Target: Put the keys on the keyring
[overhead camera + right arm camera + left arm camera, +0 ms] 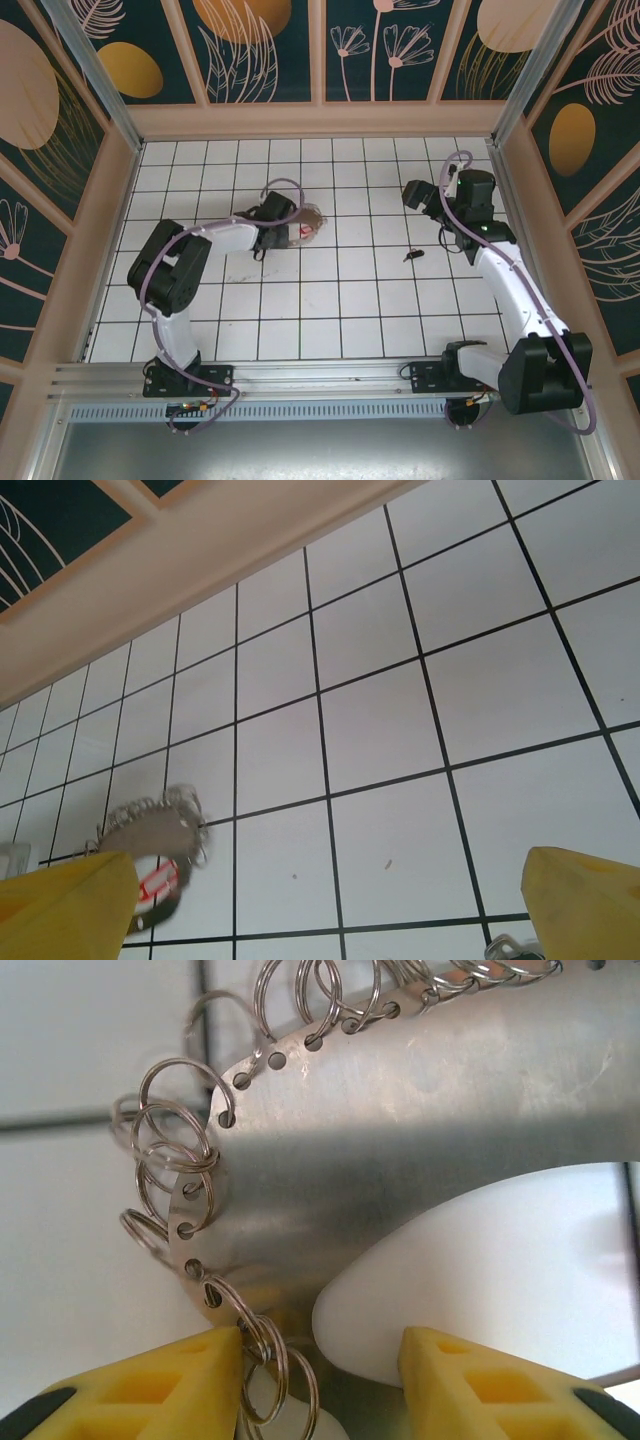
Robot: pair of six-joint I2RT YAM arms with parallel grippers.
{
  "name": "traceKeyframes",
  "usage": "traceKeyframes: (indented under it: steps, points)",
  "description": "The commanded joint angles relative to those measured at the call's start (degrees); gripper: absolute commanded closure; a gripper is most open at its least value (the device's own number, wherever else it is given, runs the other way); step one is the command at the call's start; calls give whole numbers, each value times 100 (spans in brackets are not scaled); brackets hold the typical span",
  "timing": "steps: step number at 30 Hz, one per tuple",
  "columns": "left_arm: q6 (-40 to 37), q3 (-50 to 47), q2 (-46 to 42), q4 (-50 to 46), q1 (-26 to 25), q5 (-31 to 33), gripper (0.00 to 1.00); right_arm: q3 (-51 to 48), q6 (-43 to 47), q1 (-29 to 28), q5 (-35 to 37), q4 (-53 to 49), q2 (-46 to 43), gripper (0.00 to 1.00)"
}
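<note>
Left gripper (320,1345) straddles keyring plate (430,1090), grip we cannot tell; right gripper (330,860) wide, empty. Split rings (175,1155) may foul the pinch.

- the top view looks down from high behind the near edge of the tiled table (320,320), far off, taking in all of it.
- the left wrist view faces down, very close on the keyring (420,1110).
- the right wrist view looks low across the tiles toward the table's far edge and shares that keyring, well away.

No legible txt or labels.
</note>
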State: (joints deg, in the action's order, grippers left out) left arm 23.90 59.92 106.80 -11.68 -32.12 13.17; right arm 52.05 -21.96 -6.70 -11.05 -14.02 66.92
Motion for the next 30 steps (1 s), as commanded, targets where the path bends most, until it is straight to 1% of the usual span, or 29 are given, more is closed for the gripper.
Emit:
traceKeyframes:
  steps: [1, 5, 6, 8, 9, 13, 15, 16, 18, 20, 22, 25, 27, 29, 30]
  points:
    - [50, -697, -171, -598, -569, -693, 55, 158, -63, -203, -211, -53, 223, 7]
    - [-106, -1121, -572, -616, -1012, -947, 54, 72, 109, -678, -652, -24, 647, 18]
    - [-142, -1191, -667, -698, -1069, -889, 54, 52, 183, -818, -770, -26, 778, 19]
    - [-210, -1312, -826, -819, -1077, -787, 54, 81, 364, -1076, -935, -105, 1082, 22]
    - [-278, -1365, -1062, -863, -1071, -714, 53, 114, 475, -1221, -958, -175, 1255, 23]
    - [-436, -1357, -1606, -1130, -1048, -271, 48, 260, 869, -1748, -1041, -356, 2052, 27]
    - [-388, -1343, -1852, -1108, -965, -144, 47, 233, 819, -2022, -1231, -177, 2477, 31]
    - [-297, -1368, -1921, -1030, -878, -175, 47, 198, 759, -2145, -1415, -17, 2614, 32]
    - [-21, -1440, -2020, -815, -658, -445, 46, 133, 522, -2363, -1916, 387, 2850, 32]
    - [253, -1516, -2103, -661, -509, -606, 43, 224, 381, -2601, -2170, 550, 3035, 32]
    - [667, -1622, -2236, -509, -386, -750, 42, 387, 376, -2849, -2011, 431, 3175, 32]
    - [1355, -1841, -2367, -42, -173, -1481, 41, 458, 392, -3058, -1863, 307, 3305, 33]
    - [1750, -1928, -2238, 327, -159, -1944, 40, 382, 426, -3091, -1866, 278, 3336, 34]
    - [2016, -1927, -2021, 523, -159, -2129, 40, 250, 448, -3100, -1895, 285, 3330, 33]
    - [2103, -1889, -1900, 549, -161, -2102, 40, 183, 446, -3108, -1901, 293, 3311, 34]
